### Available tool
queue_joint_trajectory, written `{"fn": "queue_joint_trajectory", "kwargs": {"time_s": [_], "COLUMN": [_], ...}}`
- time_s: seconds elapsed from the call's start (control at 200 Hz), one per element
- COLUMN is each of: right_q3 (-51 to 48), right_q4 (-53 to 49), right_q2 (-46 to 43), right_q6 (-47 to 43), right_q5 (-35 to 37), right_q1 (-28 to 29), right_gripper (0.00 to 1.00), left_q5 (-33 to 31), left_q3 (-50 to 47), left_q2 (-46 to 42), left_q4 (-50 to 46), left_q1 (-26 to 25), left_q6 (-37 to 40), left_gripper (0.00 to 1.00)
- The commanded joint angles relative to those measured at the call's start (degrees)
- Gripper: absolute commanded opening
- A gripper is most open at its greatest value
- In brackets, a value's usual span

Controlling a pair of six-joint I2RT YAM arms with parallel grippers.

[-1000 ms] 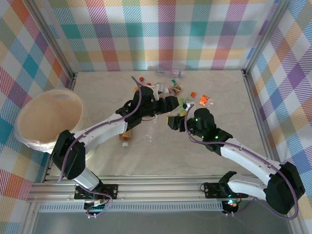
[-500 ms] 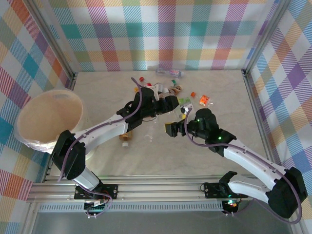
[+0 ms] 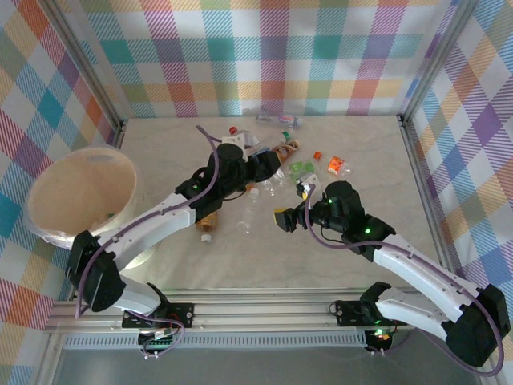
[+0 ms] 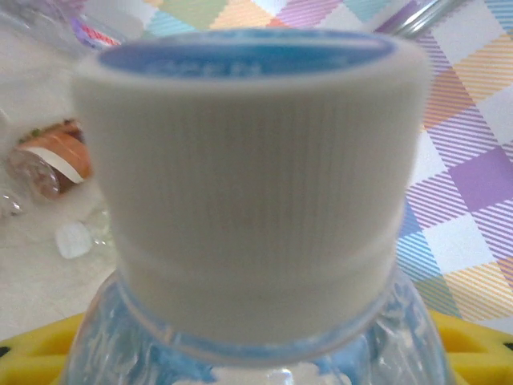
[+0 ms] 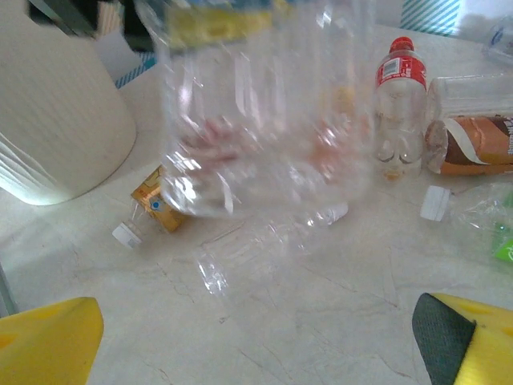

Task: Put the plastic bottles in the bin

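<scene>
The bin [image 3: 80,192] is showing pale peach inside and white outside. Pastel plaid is covering the walls [image 3: 280,48]; the table [image 3: 176,144] is looking marbled cream. The clear bottle [image 4: 240,361] is wearing a ribbed white cap [image 4: 248,160] topped blue. A second bottle [image 5: 398,104] is carrying a red cap and label; its blurred neighbour [image 5: 473,144] is showing a label, brown perhaps.

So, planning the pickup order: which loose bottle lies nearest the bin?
The orange-labelled, white-capped bottle, on its side beside the bin and its ribbed wall; the rest lie farther away.

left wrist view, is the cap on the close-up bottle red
No, the cap on the bottle is white with ribbed sides and a blue top.
</scene>
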Motion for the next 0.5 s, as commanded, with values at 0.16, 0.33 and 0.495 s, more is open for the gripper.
{"fn": "queue_joint_trajectory", "kwargs": {"time_s": [0.16,0.33,0.495], "right_q3": [1.1,0.3,0.4], "right_q4": [0.1,1.4,2.4], "right_q2": [-0.6,-0.6,0.1], "right_q6": [-1.8,-1.1,-0.5], "right_q5": [5.2,7.4,8.5], "right_q1": [0.3,0.3,0.3], "right_gripper": [1.0,1.0,1.0], "left_q5": [-11.8,-20.8,-31.9], "left_q3": [2.1,5.3,9.4], "left_q2": [-8.7,-14.1,-17.0], "left_q4": [-11.5,-20.6,-27.8], "left_q1": [0.6,1.1,2.4], "left_q6": [7.4,11.9,16.6], "left_gripper": [0.55,0.54,0.53]}}
